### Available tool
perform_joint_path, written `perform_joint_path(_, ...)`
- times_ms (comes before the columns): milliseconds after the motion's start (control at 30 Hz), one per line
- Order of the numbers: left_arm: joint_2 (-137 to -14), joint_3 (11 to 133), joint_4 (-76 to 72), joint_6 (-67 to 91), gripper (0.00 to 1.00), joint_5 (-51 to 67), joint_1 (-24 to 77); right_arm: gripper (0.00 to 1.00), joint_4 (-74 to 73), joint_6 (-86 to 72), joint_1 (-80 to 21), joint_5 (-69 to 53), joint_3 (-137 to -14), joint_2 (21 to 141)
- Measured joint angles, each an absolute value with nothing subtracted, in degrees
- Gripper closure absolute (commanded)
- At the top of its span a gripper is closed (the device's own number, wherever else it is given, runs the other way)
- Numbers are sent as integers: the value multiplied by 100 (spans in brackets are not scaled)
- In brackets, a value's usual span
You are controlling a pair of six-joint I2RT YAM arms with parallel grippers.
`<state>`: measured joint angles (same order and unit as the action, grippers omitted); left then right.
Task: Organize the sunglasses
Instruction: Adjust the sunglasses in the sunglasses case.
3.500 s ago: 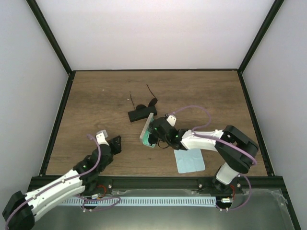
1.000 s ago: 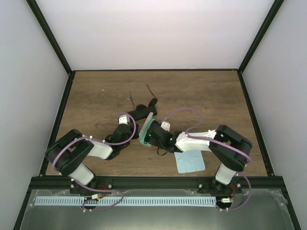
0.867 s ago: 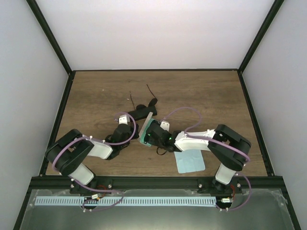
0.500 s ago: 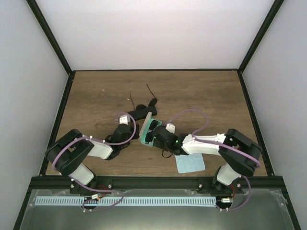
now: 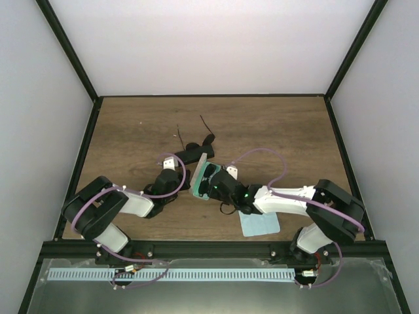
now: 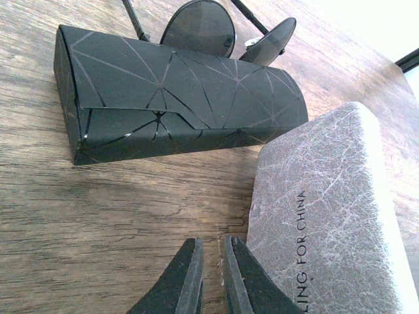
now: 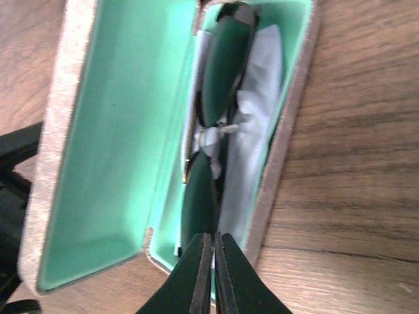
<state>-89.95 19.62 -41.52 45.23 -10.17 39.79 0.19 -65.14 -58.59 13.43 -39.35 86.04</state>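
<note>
You are partway through: one pair of dark green-lensed, gold wire-framed sunglasses (image 7: 222, 72) already lies folded in the open grey textured hard case with the mint green lining (image 7: 98, 131), on top of a crumpled light blue cloth (image 7: 262, 131). The lid stands open, so closing this case looks like the step in hand.

Your right fingers (image 7: 213, 261) are pressed together, pinching nothing, with their tips over the near end of the case's tray. Your left fingers (image 6: 211, 248) are drawn in to a thin slit, also empty, low over the brown wooden surface (image 5: 275, 131) just beside the grey outer face of the lid (image 6: 327, 216).

The next move probably calls for tipping that lid over onto the tray. Push from the lid's outer side with the left fingers and get the right fingers clear of the rim first. Check too that the cloth is not bulging past the edge.

The second pair of sunglasses (image 6: 200, 26) lies on the surface right behind the oblong black case with the faceted line pattern (image 6: 177, 91), and it is not yet packed. A second light blue square cloth (image 5: 258, 222) lies flat near the right arm.
</note>
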Motion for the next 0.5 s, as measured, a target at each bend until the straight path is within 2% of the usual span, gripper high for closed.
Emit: perform_joint_path(500, -9006, 1973, -4147, 4517, 89, -1020, 3981, 98, 740, -6270, -5859, 1135, -4086, 9345)
